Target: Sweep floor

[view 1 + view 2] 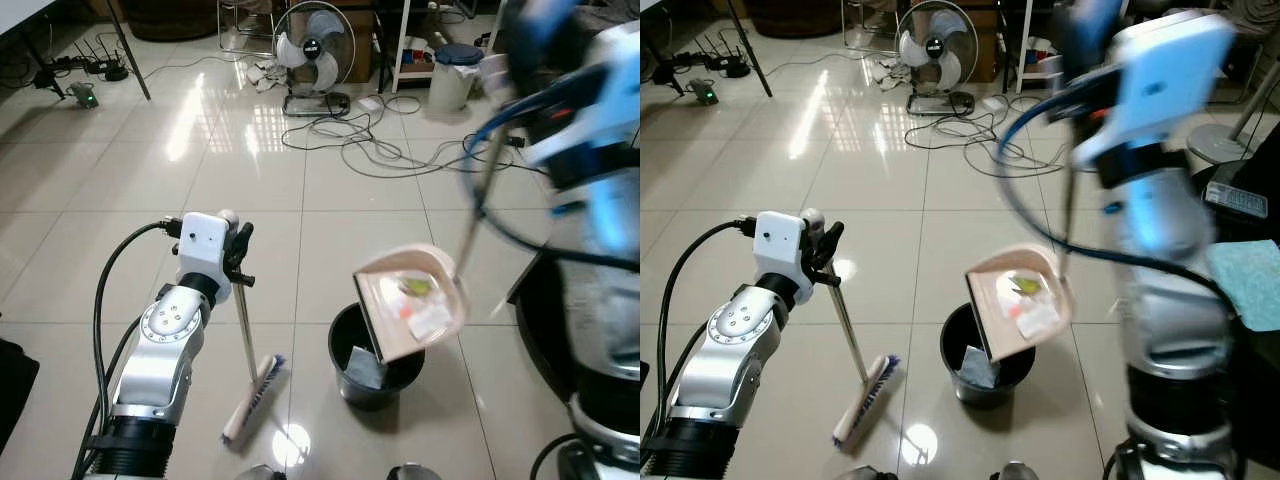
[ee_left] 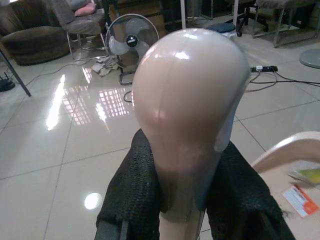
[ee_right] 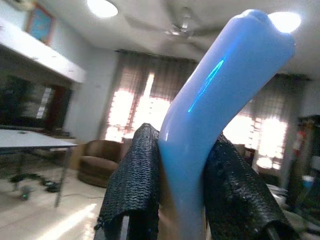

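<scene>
My left gripper [image 1: 236, 248] is shut on the beige knob-topped handle [image 2: 187, 115] of a small broom [image 1: 252, 398], whose brush head rests on the tiled floor. The right gripper [image 3: 182, 200] is shut on the blue handle [image 3: 220, 105] of a beige dustpan [image 1: 412, 300]. That dustpan hangs tilted above a black bin [image 1: 372, 360], with paper scraps [image 1: 428, 312] and a green bit lying in it. Crumpled paper sits inside the bin. The raised right arm [image 1: 1150, 130] is motion-blurred.
A floor fan [image 1: 314, 52] stands at the back with loose cables [image 1: 360, 140] across the tiles. A white lidded bucket [image 1: 455, 75] is by a shelf at the back right. Table legs and a power strip [image 1: 85, 92] sit back left. Dark furniture [image 1: 560, 320] is close on the right.
</scene>
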Controlling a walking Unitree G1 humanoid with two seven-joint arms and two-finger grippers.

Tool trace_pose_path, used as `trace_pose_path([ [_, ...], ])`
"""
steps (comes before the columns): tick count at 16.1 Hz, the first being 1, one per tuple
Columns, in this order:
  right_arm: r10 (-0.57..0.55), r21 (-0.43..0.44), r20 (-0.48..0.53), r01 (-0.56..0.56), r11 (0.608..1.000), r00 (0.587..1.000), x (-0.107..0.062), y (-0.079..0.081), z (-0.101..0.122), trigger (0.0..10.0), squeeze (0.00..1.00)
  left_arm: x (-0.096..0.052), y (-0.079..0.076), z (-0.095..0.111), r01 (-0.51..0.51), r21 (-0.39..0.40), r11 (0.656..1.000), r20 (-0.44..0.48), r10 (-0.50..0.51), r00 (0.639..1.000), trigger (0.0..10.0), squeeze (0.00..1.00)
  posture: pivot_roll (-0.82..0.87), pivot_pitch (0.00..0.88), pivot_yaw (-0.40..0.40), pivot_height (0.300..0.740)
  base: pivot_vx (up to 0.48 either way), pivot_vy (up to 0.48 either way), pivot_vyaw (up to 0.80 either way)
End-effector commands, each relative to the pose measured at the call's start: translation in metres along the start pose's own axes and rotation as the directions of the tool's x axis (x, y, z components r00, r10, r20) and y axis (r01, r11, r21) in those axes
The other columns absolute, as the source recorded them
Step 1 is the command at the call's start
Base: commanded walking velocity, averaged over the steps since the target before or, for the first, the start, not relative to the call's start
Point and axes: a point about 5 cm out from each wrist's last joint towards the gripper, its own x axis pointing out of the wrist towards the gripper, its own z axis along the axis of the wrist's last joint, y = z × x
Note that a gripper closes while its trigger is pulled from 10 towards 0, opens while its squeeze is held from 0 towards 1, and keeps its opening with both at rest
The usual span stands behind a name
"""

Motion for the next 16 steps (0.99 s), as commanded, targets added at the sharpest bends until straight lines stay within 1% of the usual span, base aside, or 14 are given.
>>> trace_pose_path([
  [1,0.070,-0.048,0.082,-0.066,0.997,0.994,0.006,0.010,0.012,10.0,0.00,-0.001,0.007,0.004,-0.029,0.024,0.999,0.018,0.028,0.999,10.0,0.00,-0.14,0.067,0.037,0.740,0.000,0.000,0.00],
  [5,0.222,-0.137,0.093,-0.208,0.968,0.971,0.009,0.037,0.008,10.0,0.00,-0.003,0.008,0.002,-0.038,0.027,0.999,0.011,0.038,0.999,10.0,0.00,-0.13,0.070,0.034,0.740,0.000,0.000,0.00],
  [6,0.240,-0.152,0.098,-0.224,0.963,0.966,0.010,0.041,0.008,10.0,0.00,-0.003,0.007,0.003,-0.032,0.024,0.999,0.021,0.031,0.999,10.0,0.00,-0.13,0.069,0.032,0.740,0.000,0.000,0.00],
  [9,0.265,-0.162,0.115,-0.245,0.956,0.957,0.012,0.050,0.009,10.0,0.00,-0.002,0.006,0.002,-0.032,0.026,0.999,0.016,0.032,0.999,10.0,0.00,-0.14,0.067,0.032,0.740,0.000,0.000,0.00],
  [10,0.307,-0.190,0.115,-0.283,0.940,0.945,0.013,0.058,0.008,10.0,0.00,-0.002,0.004,0.002,-0.028,0.026,0.999,0.020,0.028,0.999,10.0,0.00,-0.14,0.067,0.032,0.740,0.000,0.000,0.00],
  [16,0.355,-0.215,0.101,-0.328,0.920,0.930,0.011,0.066,0.004,10.0,0.00,0.000,0.003,0.002,-0.022,0.037,0.999,0.015,0.021,1.000,10.0,0.00,-0.14,0.066,0.031,0.740,0.000,0.000,0.00],
])
